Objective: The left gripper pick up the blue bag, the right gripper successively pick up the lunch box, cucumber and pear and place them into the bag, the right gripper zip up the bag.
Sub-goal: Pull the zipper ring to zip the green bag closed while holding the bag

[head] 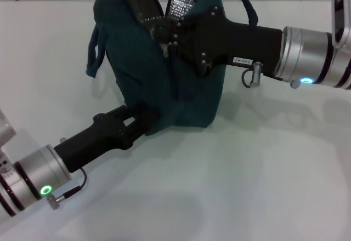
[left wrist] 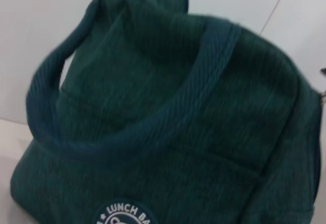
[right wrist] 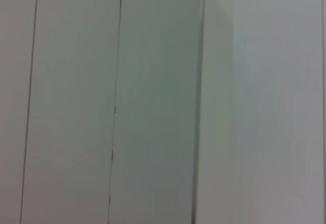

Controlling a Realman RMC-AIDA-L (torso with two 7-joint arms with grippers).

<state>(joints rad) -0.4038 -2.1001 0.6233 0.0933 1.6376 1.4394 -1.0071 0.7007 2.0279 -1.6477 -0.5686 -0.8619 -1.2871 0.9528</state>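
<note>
While left gripper (head: 143,119) grips bag (head: 137,60), right gripper (head: 164,33) at zipper

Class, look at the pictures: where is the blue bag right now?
In the head view the blue bag stands on the white table, centre-left, with the left gripper at its base and the right gripper at its open top.

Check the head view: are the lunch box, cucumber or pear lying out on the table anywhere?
No, the white table shows only the blue bag and the two arms.
</note>
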